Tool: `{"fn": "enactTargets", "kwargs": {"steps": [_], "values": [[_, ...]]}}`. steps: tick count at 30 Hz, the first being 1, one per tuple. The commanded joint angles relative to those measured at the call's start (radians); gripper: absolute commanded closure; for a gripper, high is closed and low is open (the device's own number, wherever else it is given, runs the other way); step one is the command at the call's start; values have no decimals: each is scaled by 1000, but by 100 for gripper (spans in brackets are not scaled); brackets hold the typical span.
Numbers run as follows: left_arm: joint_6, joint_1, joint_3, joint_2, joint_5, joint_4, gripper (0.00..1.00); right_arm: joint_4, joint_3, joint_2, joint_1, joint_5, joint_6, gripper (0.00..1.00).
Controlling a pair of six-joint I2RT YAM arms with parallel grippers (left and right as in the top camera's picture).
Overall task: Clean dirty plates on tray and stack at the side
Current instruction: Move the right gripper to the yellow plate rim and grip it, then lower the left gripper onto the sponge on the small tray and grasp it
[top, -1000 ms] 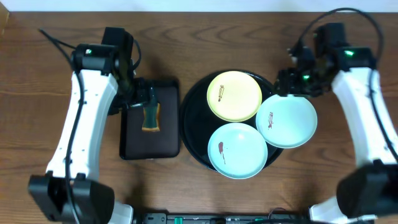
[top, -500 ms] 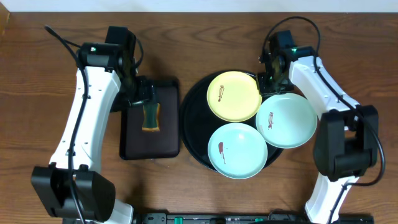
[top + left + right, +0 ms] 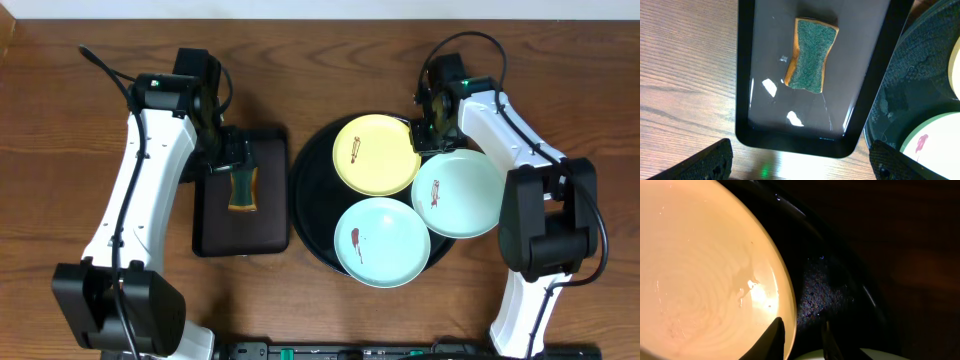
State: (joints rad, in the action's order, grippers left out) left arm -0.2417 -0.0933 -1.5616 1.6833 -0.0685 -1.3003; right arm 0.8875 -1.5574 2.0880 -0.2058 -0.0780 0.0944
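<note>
Three plates on round black tray [image 3: 310,215]: yellow plate [image 3: 377,153] at back, mint plate [image 3: 382,241] at front, second mint plate [image 3: 459,193] overhanging tray's right rim. Each shows red-brown smear. Right fingers [image 3: 774,341] parted, straddling yellow plate's rim. Left fingers [image 3: 710,162] spread wide above sponge [image 3: 811,55] in rectangular tray [image 3: 745,75] on counter [image 3: 330,60].

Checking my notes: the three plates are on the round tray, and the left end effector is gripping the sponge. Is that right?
Not quite. The left end effector is open and grips nothing. The sponge lies free in the small rectangular tray, as the left wrist view shows. The rest stands.
</note>
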Motion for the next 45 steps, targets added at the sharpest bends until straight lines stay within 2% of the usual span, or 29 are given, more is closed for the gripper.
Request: {"fn": "enactTargets", "kwargs": {"steps": [1,18,20,21,22,26,32,34,38,40,42,45], "values": [[5,2,6,0,13,0,12,-6,5,26,-16,-9,3,76],[4,2,7,0,12,1,12,-60,76,26,-28,-1,25,83],[4,2,6,0,12,2,12,-61,79,26,-28,-1,24,87],[1,2,7,0,13,5,13,-62,79,26,-27,0,24,94],[1,2,7,0,13,7,16,-64,79,26,-27,-1,24,95],[1,2,24,0,13,29,19,-77,79,26,-27,-1,24,96],[1,2,89,0,13,97,20,-95,78,25,-26,-1,24,94],[1,2,106,0,13,119,25,-95,78,25,-25,-1,24,99],[-7,2,157,0,13,190,37,-91,78,25,-25,-1,24,99],[-27,2,204,0,12,240,37,-92,78,25,-25,-1,24,99],[-30,2,250,1,12,289,30,-92,78,25,-25,-1,24,99],[-29,2,327,5,11,383,30,-92,78,25,-25,-1,24,99]]}}
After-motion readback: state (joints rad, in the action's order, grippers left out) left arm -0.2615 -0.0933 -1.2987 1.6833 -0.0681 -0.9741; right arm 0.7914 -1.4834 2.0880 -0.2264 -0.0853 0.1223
